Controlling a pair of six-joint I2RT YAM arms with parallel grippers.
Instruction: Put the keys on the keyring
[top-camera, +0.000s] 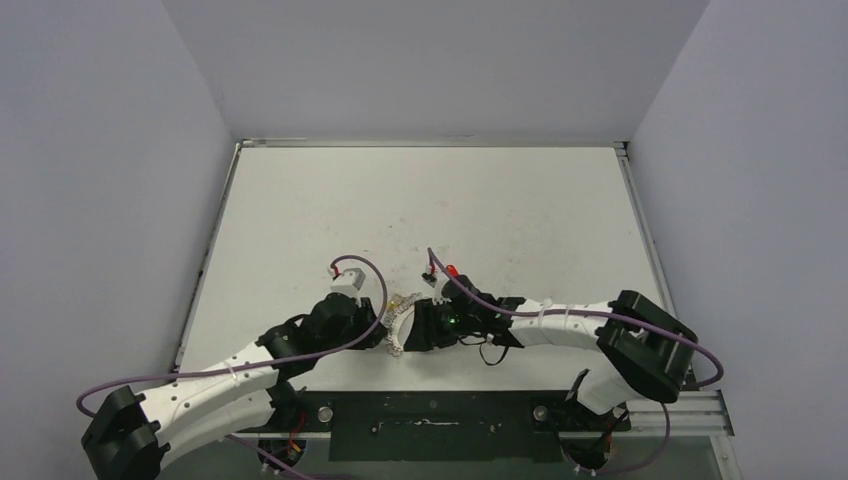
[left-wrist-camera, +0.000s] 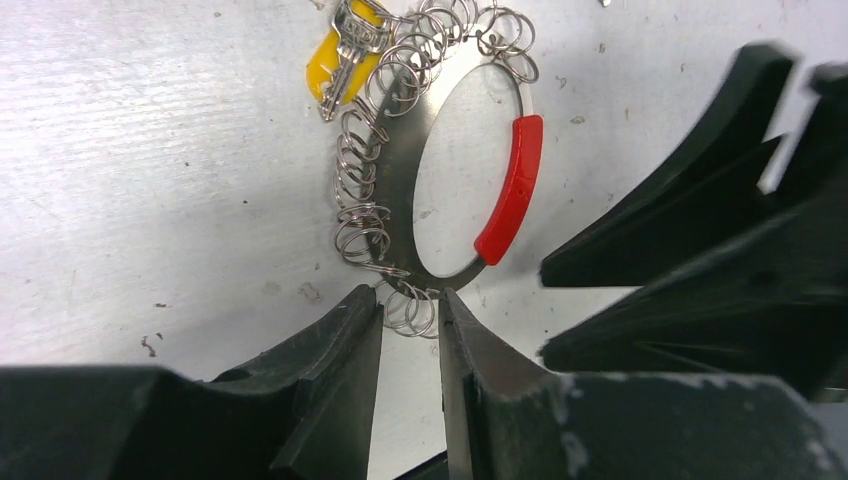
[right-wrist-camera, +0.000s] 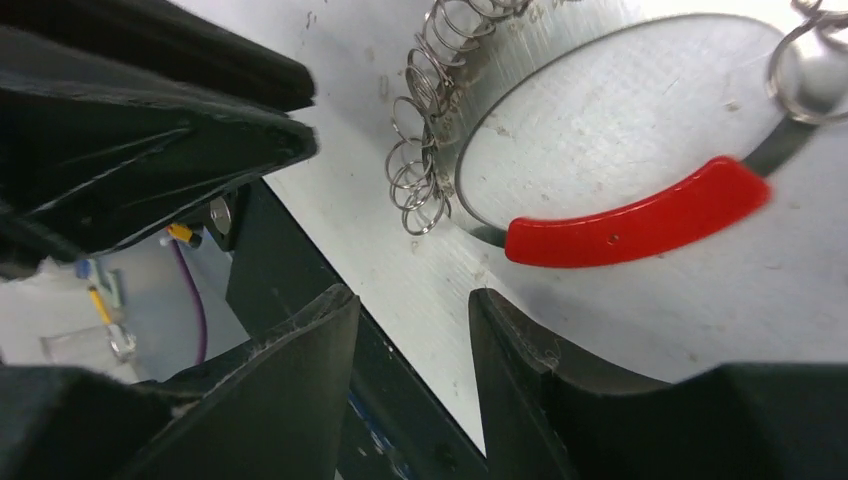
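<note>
The keyring (top-camera: 396, 318) lies flat on the table between my two grippers, a steel band loop (left-wrist-camera: 400, 170) with a red sleeve (left-wrist-camera: 512, 190) and many small wire rings strung on it. The yellow-headed key (left-wrist-camera: 338, 55) rests among the rings at its far side; I cannot tell whether it is threaded on. My left gripper (left-wrist-camera: 412, 305) has its jaws narrowly apart, with a few small rings lying between the tips. My right gripper (right-wrist-camera: 412, 295) stands open and holds nothing, just short of the red sleeve (right-wrist-camera: 630, 215). A small red spot (top-camera: 453, 270) beside the right wrist may be the red key.
The keyring sits close to the table's near edge, where a dark rail (right-wrist-camera: 300, 330) runs just below the right fingers. The left gripper's fingers (right-wrist-camera: 200, 130) and the right gripper's fingers (left-wrist-camera: 680, 230) crowd the loop from both sides. White tabletop (top-camera: 430, 200) stretches behind, walled in.
</note>
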